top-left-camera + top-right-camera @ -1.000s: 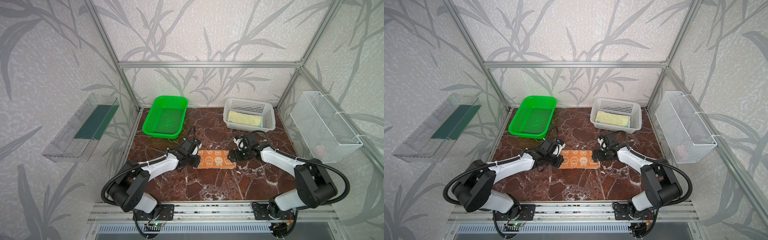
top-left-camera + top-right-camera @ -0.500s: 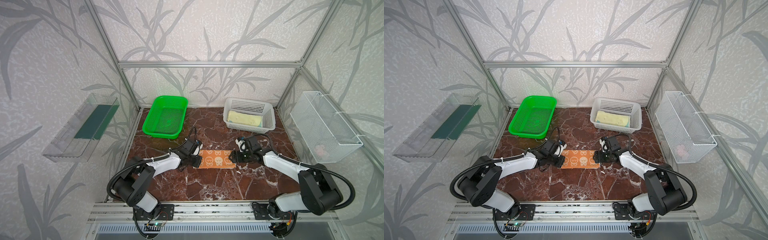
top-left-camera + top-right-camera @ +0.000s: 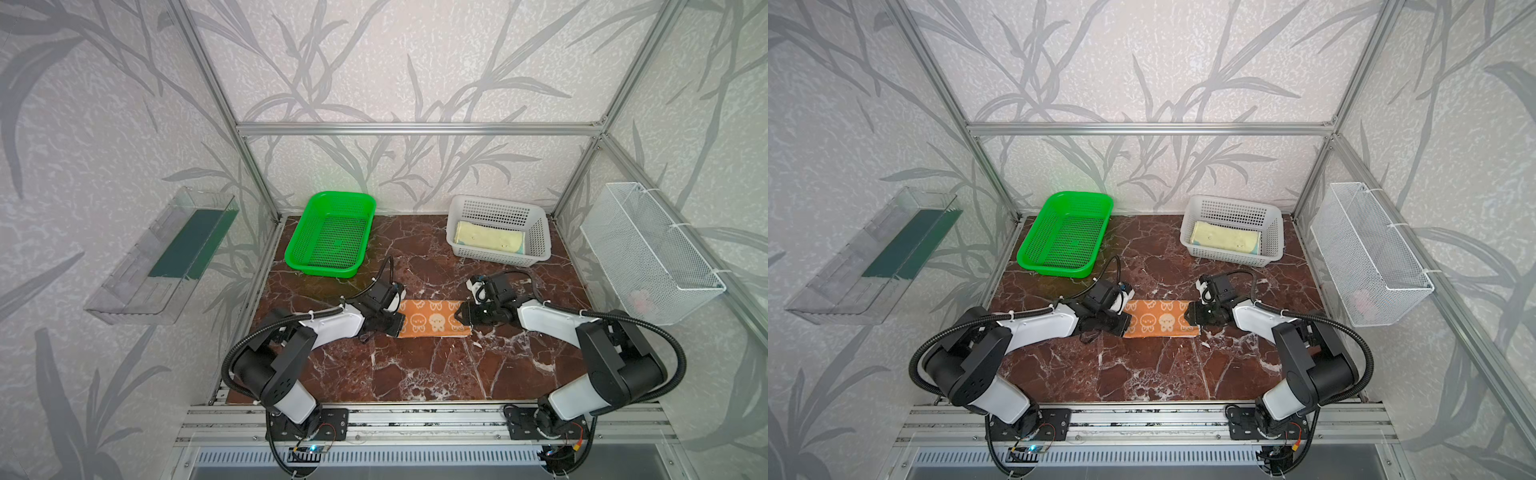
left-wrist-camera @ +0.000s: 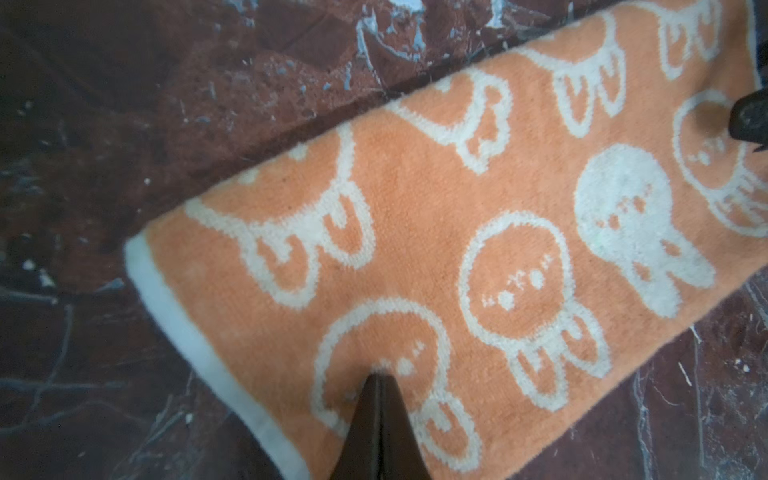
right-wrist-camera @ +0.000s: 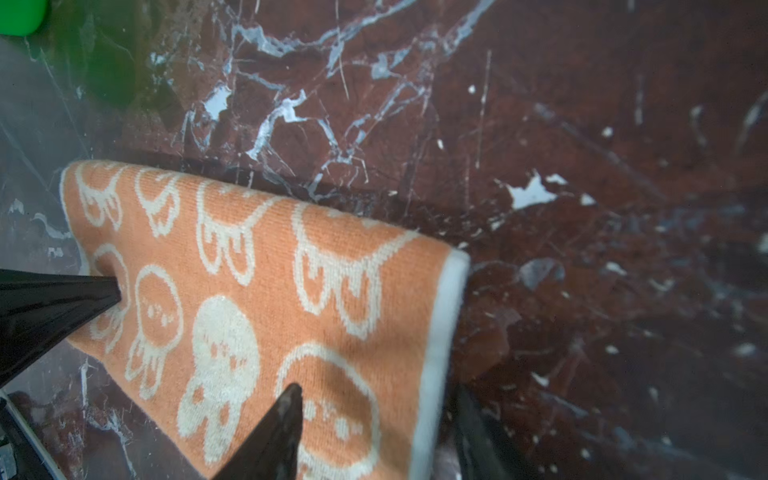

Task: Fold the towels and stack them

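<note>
Your orange towel [image 3: 432, 321] with the cartoon faces lies as a folded strip on the marble table [image 3: 415, 374]. Its long axis runs straight from the left gripper [image 4: 376, 379] to the right gripper [image 5: 378, 392], with 1 gripper at each short end. The left fingers are pressed together, tip dug into the cloth near its white edge, though you cannot tell whether a layer is pinched. The right jaws stand apart astride the opposite edge, 1 finger over cloth and 1 over bare marble, so the right gripper likely grips that end and swings it back toward the white basket.
</note>
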Controlling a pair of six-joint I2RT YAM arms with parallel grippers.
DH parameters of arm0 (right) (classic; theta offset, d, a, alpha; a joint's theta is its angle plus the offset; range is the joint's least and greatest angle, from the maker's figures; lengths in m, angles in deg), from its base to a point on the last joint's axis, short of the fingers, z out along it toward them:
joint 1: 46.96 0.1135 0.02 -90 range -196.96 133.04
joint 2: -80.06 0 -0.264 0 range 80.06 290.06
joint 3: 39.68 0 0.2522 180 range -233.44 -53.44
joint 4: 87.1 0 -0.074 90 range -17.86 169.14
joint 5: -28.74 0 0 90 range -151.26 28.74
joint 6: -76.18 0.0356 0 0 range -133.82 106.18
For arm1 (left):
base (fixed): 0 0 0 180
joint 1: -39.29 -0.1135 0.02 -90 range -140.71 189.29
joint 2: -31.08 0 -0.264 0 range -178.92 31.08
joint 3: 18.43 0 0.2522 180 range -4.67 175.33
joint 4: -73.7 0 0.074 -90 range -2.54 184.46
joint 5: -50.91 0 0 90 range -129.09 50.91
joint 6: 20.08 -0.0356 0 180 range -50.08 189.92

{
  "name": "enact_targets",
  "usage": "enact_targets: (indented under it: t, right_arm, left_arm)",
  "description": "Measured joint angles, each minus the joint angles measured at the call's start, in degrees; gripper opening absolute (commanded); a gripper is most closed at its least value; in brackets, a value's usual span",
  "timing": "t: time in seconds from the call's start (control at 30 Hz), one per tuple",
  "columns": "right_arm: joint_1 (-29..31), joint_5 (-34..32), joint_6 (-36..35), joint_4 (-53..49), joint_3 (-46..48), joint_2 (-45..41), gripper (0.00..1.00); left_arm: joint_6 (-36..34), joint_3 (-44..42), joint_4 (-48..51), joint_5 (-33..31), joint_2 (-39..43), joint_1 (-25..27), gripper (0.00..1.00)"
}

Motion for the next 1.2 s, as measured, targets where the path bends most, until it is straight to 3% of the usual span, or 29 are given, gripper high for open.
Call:
enact_targets:
  t: [0.17, 0.3, 0.4, 0.47, 0.63, 0.8, 1.2]
  right_arm:
    - [0.0, 2.2, 1.1, 4.6, 0.5, 1.9, 0.42]
    - [0.0, 3.8, 1.9, 8.0, 0.7, 4.3, 0.14]
    - [0.1, 4.9, 2.4, 9.8, 0.7, 5.7, 0.09]
    - [0.1, 5.6, 2.5, 10.9, 0.5, 6.4, 0.00]
    - [0.7, 6.0, 2.1, 10.9, -0.7, 7.2, 0.00]
    - [1.3, 3.6, -0.3, 4.0, -5.7, 8.2, 0.00]
    - [1.7, -4.0, -12.7, -16.6, -35.1, 15.7, 0.00]
  left_arm:
    - [0.6, 0.0, -0.3, 0.1, -0.3, 0.0, 0.06]
    - [0.8, 0.0, -1.2, 0.5, -0.7, 0.0, 0.06]
    - [0.8, 0.0, -1.6, 0.6, -0.9, 0.0, 0.06]
    - [0.8, 0.0, -1.7, 0.7, -0.9, 0.0, 0.06]
    - [0.9, 0.0, -1.8, 0.5, -0.9, 0.0, 0.13]
    - [0.7, 0.0, -2.0, -0.3, -0.3, 0.0, 0.20]
    - [1.8, 0.0, -2.1, -4.2, 2.1, 0.0, 0.30]
